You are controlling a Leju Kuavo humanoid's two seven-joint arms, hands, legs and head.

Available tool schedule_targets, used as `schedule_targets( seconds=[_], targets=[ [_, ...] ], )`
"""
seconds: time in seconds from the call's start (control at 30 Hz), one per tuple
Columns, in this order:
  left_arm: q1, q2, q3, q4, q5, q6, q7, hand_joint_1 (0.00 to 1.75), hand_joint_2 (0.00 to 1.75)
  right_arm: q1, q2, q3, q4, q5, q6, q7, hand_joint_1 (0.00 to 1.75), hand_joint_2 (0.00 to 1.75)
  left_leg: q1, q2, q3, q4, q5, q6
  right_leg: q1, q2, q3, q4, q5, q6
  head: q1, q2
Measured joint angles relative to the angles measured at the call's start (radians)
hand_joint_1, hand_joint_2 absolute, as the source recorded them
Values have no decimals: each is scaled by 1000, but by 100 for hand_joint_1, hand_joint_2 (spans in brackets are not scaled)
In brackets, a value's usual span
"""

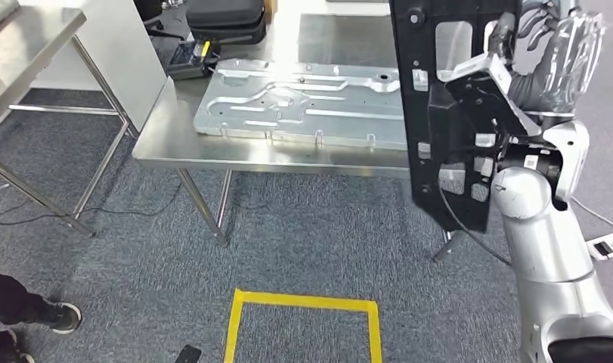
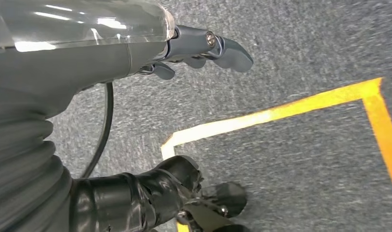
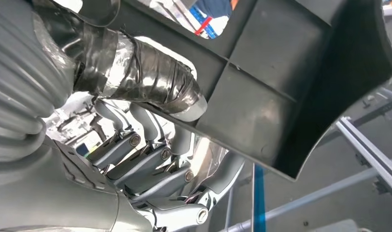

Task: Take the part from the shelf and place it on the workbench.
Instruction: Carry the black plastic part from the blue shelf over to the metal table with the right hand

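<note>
1. Closest to the robot: a yellow tape square (image 1: 303, 321) on the carpet, just short of the table. The left hand (image 2: 198, 53) hangs over that carpet near a tape corner, fingers loosely apart, holding nothing.
2. Someone's shoes (image 1: 57, 316) sit well off to the left of the table, near the picture's edge.
3. The right hand (image 1: 549, 57) is raised high at the table's right end and clamped on the part (image 1: 447, 113), a big black plastic panel with cut-outs. In the right wrist view the thumb lies across one face of the panel with the other fingers behind it, so looks like a solid hold.
4. The part hangs upright, its lower end below the table's edge and in front of the right end, not resting on anything I can see.
5. The table (image 1: 235, 155) is steel and already carries a large stamped metal sheet (image 1: 311, 102) taking up most of its top.
6. Behind the table's far edge there's a dark case (image 1: 191, 59).
7. Progress-wise: pickup looks done, part is at the table. Left to do: lower it onto the top and let go. Free room looks tight with that sheet there.
</note>
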Motion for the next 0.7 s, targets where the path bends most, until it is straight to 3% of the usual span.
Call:
schedule_targets(
  seconds=[0.07,0.1,0.13,0.17,0.23,0.3,0.4,0.47,0.5,0.57,0.6,0.63,0.67,0.7],
  targets=[
    [0,0,-2,0,0,0,0,0,175,-9,2,5,4,1,6,1,175,175,2,1,-73,138,-51,-5,2,-1,6,1,-6,-8,0,0],
    [0,0,-2,0,-1,0,1,0,175,-12,4,10,7,2,10,3,175,175,3,1,-104,186,-58,-7,3,-1,9,2,-9,-10,0,0],
    [1,0,-3,0,-1,-1,1,0,175,-15,6,14,10,3,13,5,175,175,4,1,-120,199,-45,-8,3,0,12,3,-13,-10,0,0],
    [1,0,-4,0,-2,-1,1,0,175,-18,8,19,13,5,15,8,175,175,5,1,-116,172,-13,-8,3,2,17,4,-18,-9,0,0],
    [0,0,-7,0,-4,-2,1,0,175,-27,13,27,19,8,17,12,175,175,5,1,-66,42,70,-2,3,4,30,6,-29,-4,1,0],
    [-1,0,-10,0,-6,-2,2,0,175,-39,16,34,23,11,21,15,175,175,2,1,-21,-58,105,5,6,5,36,9,-37,5,1,0],
    [-3,0,-15,0,-6,-4,3,0,175,-53,22,46,33,15,31,21,175,175,0,1,-9,-85,98,16,8,5,34,7,-40,19,0,0],
    [-4,-1,-17,0,-8,-4,3,0,175,-64,25,55,39,17,33,26,175,175,5,1,0,-96,99,28,6,3,24,35,-60,28,2,0],
    [-5,-2,-19,0,-8,-4,3,0,175,-72,26,59,42,17,34,29,175,175,7,1,5,-101,99,34,4,3,4,77,-80,31,2,0],
    [-6,-3,-21,0,-9,-5,3,0,175,-87,29,66,51,18,37,34,175,175,6,1,9,-100,95,40,2,3,-67,209,-130,38,3,0],
    [-6,-3,-22,0,-9,-5,3,0,175,-91,30,70,57,18,39,36,175,175,6,0,10,-99,92,41,1,3,-101,263,-142,40,3,0],
    [-6,-3,-22,0,-9,-6,3,0,175,-94,32,73,63,18,42,38,175,175,6,0,13,-97,88,41,0,3,-123,289,-136,42,3,0],
    [-6,-3,-22,0,-10,-6,3,0,175,-96,33,77,69,18,45,38,175,175,6,-1,17,-95,84,40,0,3,-125,273,-110,42,3,0],
    [-6,-4,-22,0,-11,-6,4,0,175,-101,35,81,74,18,47,39,175,175,6,-2,22,-93,78,39,0,3,-107,220,-67,40,3,0]
  ],
)
